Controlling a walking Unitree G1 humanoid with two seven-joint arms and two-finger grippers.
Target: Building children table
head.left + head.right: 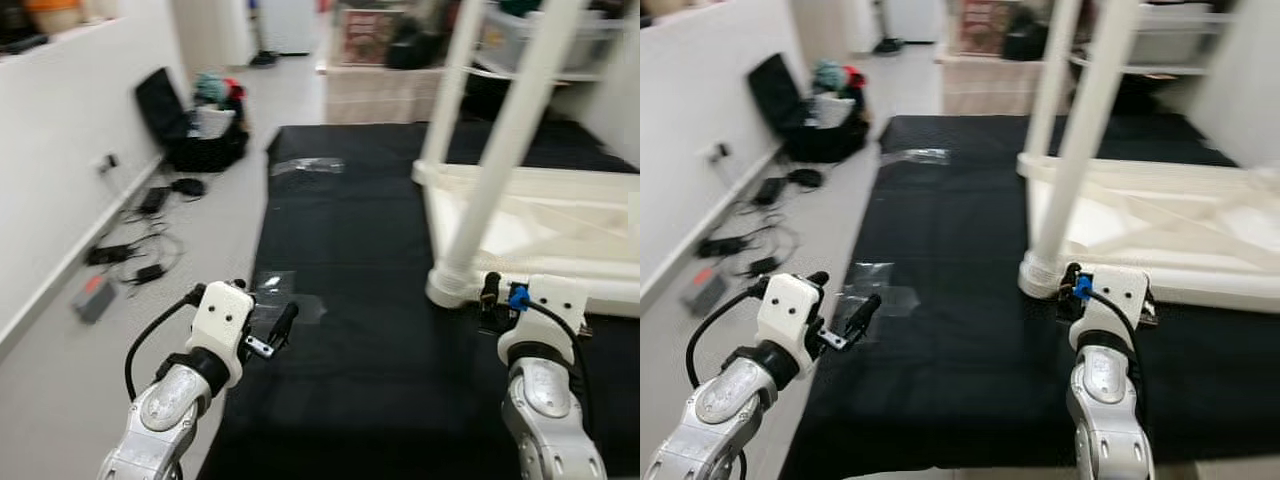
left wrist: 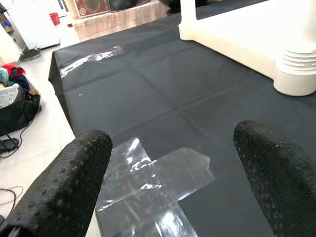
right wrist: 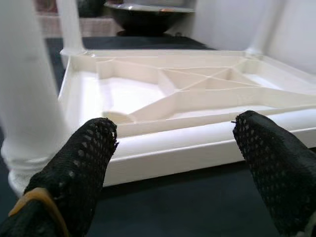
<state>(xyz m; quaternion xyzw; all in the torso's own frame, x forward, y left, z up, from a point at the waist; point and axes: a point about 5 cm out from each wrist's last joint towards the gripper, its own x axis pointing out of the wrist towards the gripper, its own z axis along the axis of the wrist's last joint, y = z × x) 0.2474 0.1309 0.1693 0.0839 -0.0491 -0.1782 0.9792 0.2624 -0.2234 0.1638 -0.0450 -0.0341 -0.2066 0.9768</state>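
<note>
Head views: a white children's table (image 1: 520, 215) lies upside down on a raised surface covered with black cloth, its legs (image 1: 500, 150) standing up; the tops of the legs and the table's far right side are cut off by the frame. The left claw (image 1: 283, 325) hovers over the cloth's left edge near patches of clear tape (image 1: 290, 300). The right claw (image 1: 490, 292) sits just beside the foot of the nearest leg — its fingers are mostly hidden behind the wrist housing. Along the wall lie cables and chargers (image 1: 140, 240) and an open black bag (image 1: 195, 125) with clothes; shelving at the back is blurred, no writing readable.

Left wrist view: the two black fingers (image 2: 64, 187) stand wide apart with nothing between them, above the crossed tape on the cloth.

Right wrist view: fingers (image 3: 74, 168) spread wide, holding nothing, pointing at the table's rim (image 3: 197, 148) and ribbed underside — the near leg is blurred.
</note>
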